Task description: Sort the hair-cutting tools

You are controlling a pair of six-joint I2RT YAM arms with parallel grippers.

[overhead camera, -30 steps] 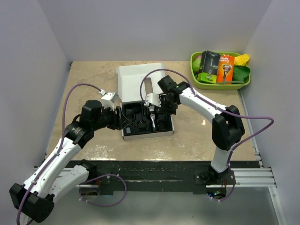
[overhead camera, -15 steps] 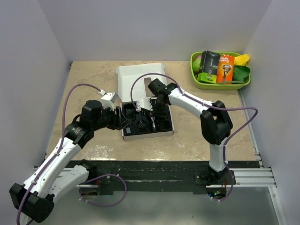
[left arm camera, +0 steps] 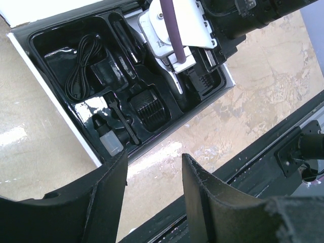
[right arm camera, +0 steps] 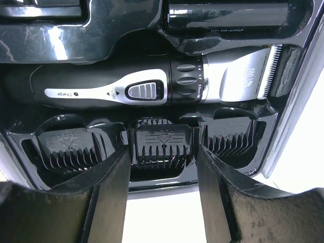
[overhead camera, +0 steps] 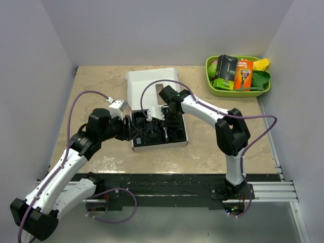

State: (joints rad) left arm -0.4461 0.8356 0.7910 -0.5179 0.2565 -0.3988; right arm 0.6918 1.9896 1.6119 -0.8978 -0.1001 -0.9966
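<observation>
1. Over the black insert [right arm camera: 61, 43], the right gripper [right arm camera: 163, 158] hangs with its jaws partly spread and the middle comb attachment [right arm camera: 163, 142] gripped between them.
2. That comb stands in its own pocket, the centre of a row of 3, with the left comb [right arm camera: 68, 149] and the right comb [right arm camera: 230, 142] on either side.
3. Just beyond the row, the hair clipper [right arm camera: 152, 88] lies flat in a long recess, with its silver blade end toward the right of the wrist view.
4. At the box's left edge, the left gripper [left arm camera: 152, 162] hovers over the table [overhead camera: 202, 152], its jaws also partly spread but empty.
5. Its camera shows the cord [left arm camera: 83, 63] coiled in a far pocket and a small clear bottle [left arm camera: 109, 142] at the insert's near corner.
6. The insert sits in the white box [overhead camera: 144, 83], whose lid lies open toward the far side.
7. Well apart, at the far right, a green tray [overhead camera: 238, 92] holds packaged razors [overhead camera: 244, 73].
</observation>
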